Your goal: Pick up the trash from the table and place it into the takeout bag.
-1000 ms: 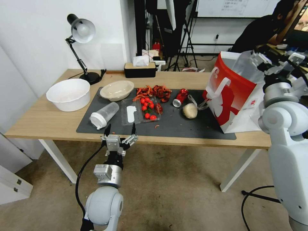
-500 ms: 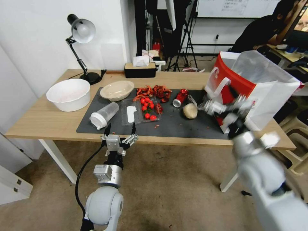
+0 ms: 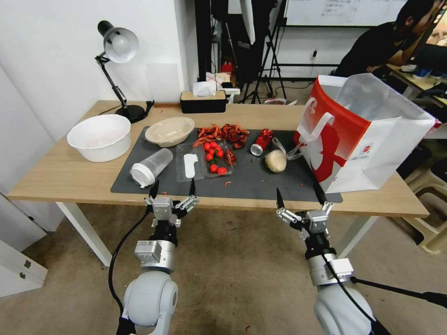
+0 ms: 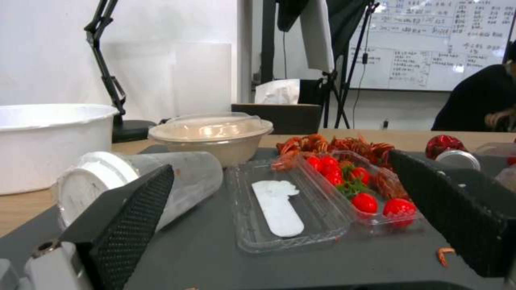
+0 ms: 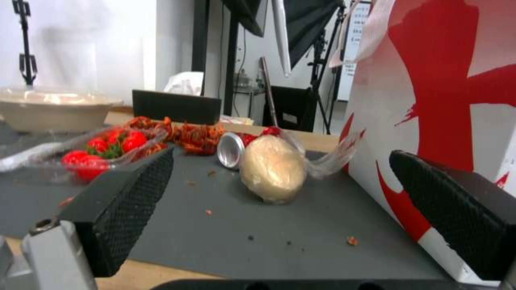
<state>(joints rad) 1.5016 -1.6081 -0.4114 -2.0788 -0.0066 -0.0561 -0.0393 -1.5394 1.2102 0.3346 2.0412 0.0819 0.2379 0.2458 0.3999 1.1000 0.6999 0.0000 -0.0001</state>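
Left gripper [image 3: 171, 188]: at the table's [image 3: 56, 177] near edge, jaws spread wide, nothing held.
Clear lidded cup [image 3: 150, 167]: on its side on the grey mat [image 3: 260, 184], at 11 o'clock from the left jaws, apart.
Right gripper [image 3: 299, 198]: at the near edge, jaws wide, empty.
Beige wad [image 3: 275, 160]: at 11 o'clock beyond the right jaws; possibly touching the crushed red can [image 3: 261, 141].
Takeout bag [image 3: 358, 139]: upright at 1 o'clock, mouth open.

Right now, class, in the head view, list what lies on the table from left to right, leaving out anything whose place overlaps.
white basin → clear lidded cup → clear tray of tomatoes → crushed red can → beige wad → takeout bag.
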